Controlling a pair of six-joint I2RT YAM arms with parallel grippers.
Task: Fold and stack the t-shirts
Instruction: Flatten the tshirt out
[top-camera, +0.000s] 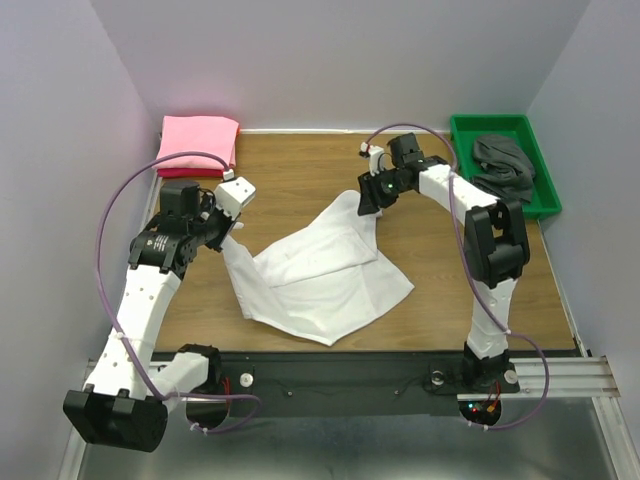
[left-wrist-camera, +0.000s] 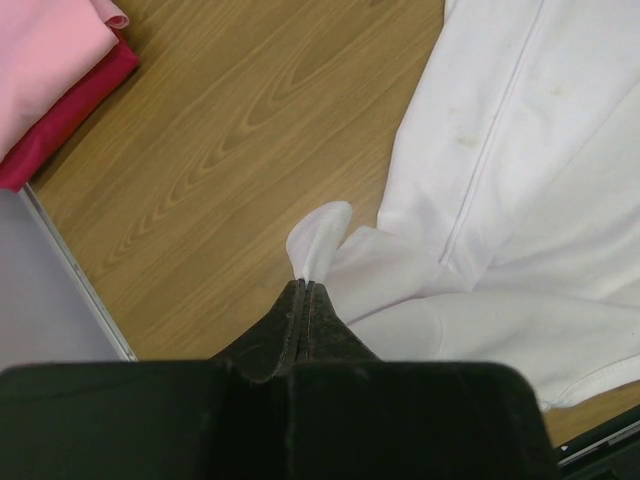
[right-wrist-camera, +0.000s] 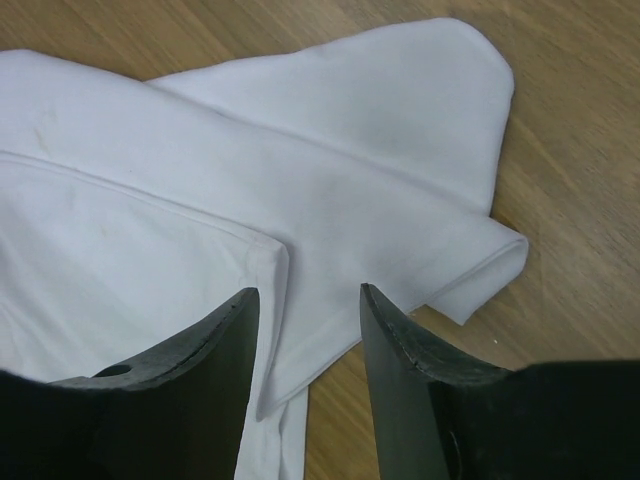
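On my overhead feed the white t-shirt (top-camera: 320, 270) lay crumpled and half spread in the middle of the wooden table (top-camera: 300, 165), between the two arms. The left gripper (top-camera: 232, 228) sat at the shirt's left edge, and on its wrist camera I saw the left gripper (left-wrist-camera: 303, 290) pinched tight, its jaws pressed together on a small peak of white cloth that rose just above the fingertips, with the rest of the t-shirt (left-wrist-camera: 520, 180) spreading away to the right over the table (left-wrist-camera: 230, 150). The right gripper (top-camera: 368, 205) was over the shirt's far upper corner. Its own camera showed the right gripper (right-wrist-camera: 307, 295) spread fairly wide, one finger (right-wrist-camera: 215, 360) over the cloth and the other finger (right-wrist-camera: 400, 370) beside a hemmed edge, with a band of the t-shirt (right-wrist-camera: 300, 190) lying between them, not clamped. I could not tell whether those tips touched the fabric or the table (right-wrist-camera: 580, 100). A folded pink shirt (top-camera: 197, 142) rested in the far left corner; up close it (left-wrist-camera: 45, 60) lay on a darker red layer (left-wrist-camera: 85, 100). At the far right, a green bin (top-camera: 545, 190) held a grey garment (top-camera: 505, 162).
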